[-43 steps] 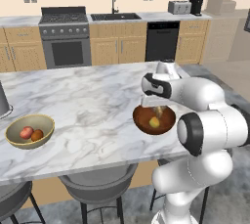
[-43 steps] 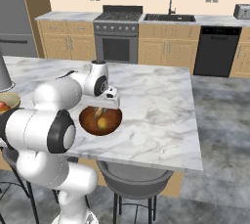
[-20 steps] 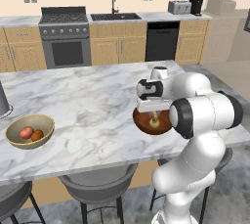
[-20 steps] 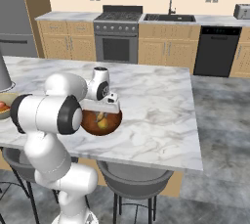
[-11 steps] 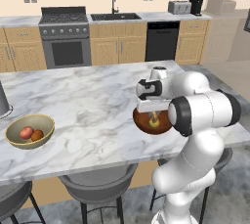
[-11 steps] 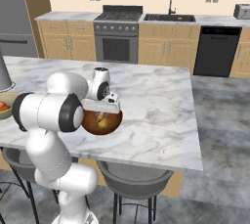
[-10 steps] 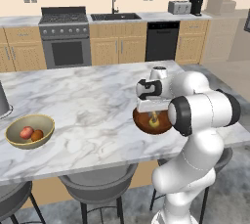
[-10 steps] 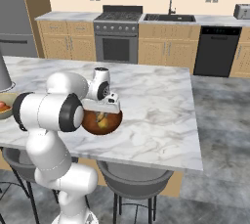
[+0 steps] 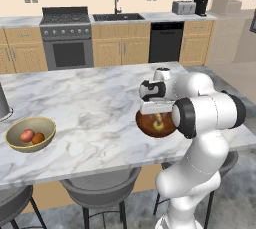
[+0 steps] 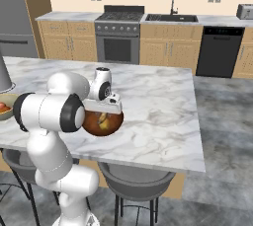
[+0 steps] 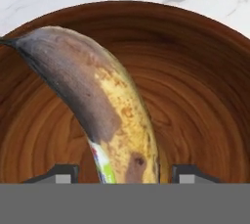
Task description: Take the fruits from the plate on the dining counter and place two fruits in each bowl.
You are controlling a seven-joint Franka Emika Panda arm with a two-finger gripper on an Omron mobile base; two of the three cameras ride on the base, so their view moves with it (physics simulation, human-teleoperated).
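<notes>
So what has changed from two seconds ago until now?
The gripper came down into the brown bowl and its jaws opened, letting the banana go inside. The tan bowl with its two fruits stayed put.

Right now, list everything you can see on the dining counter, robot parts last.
dining counter: one, white marble with grey veins, under everything.
tan bowl: one, tan-yellow, near the counter's left end.
round fruits: two, one red and one orange, in the tan bowl.
brown bowl: one, dark reddish-brown, under the gripper.
banana: one, yellow with dark patches, in the brown bowl.
gripper: one, dark fingertips apart either side of the banana.
</notes>
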